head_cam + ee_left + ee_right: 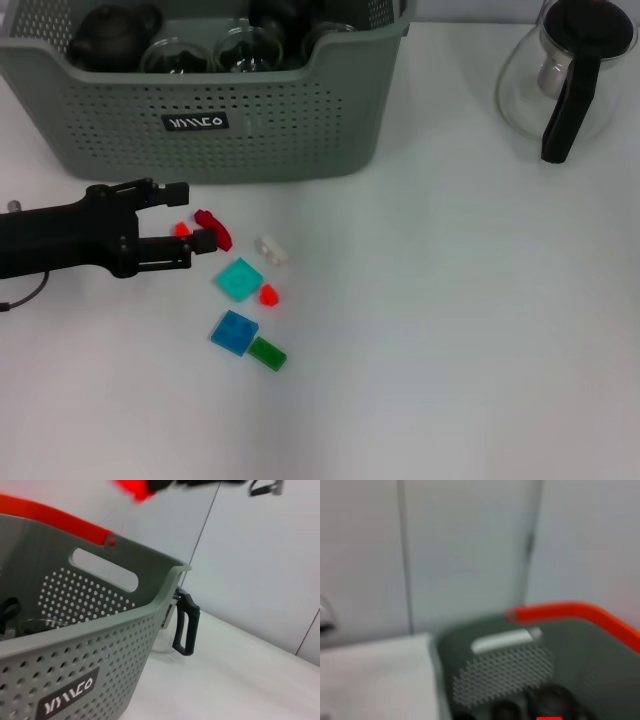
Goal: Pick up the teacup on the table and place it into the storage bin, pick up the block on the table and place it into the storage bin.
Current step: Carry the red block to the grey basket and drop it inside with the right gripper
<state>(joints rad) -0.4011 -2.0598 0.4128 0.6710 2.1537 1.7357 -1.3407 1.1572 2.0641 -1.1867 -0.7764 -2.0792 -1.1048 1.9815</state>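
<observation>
Reaching in from the left side of the table [450, 330], the left gripper [190, 218] is just in front of the storage bin [200, 120], below its black label [195, 122]. Its two fingers [176, 191] are spread apart, and a small bright red block [182, 229] shows in the gap between them; I cannot tell whether either finger touches it. A dark red curved piece [214, 229] shows right at the fingertips, on the side away from the arm.

Other blocks are scattered on the table in front of the bin, all farther from it than the gripper: a small white block [272, 250], a teal square block [239, 279], a small red-orange block [268, 295] just beside the teal one, a blue block [234, 332], and a green block [267, 353] touching the blue one's corner.

Inside the bin sit a dark teapot [112, 35] and several glass cups [240, 48] along the near wall. No teacup shows on the open table.

A glass carafe [562, 75] with a black handle [570, 105] stands well to the right of the bin, apart from it.

The left wrist view looks along the bin's perforated front wall [75, 665] with the carafe handle [186, 625] behind its corner, and a red blur [135, 489] at the edge.

The right gripper shows only as a blur at the top edge of the left wrist view; its wrist camera looks down at the bin's orange-red rim [570, 611] and dark shapes inside.
</observation>
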